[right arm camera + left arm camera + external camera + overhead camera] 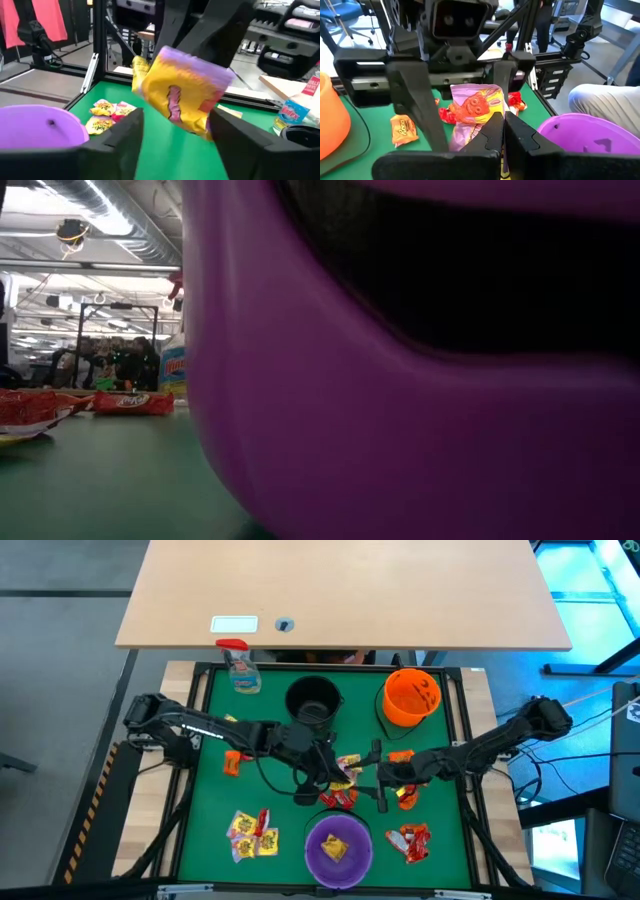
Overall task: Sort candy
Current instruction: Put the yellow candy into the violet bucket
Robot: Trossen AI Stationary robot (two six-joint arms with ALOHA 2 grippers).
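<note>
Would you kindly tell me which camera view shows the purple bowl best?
The high view: the whole purple bowl shows from above, candy inside. The low view is filled by its wall; both wrist views catch only part of its rim.

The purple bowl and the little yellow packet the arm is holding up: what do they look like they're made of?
The purple bowl looks like moulded plastic: purple with a large black shape, smooth, with a soft sheen on its wall in the low view. The yellow packet, pinched by the left gripper, seems to be thin plastic or foil film, printed and glossy, going by its crinkles and bent edges.
</note>
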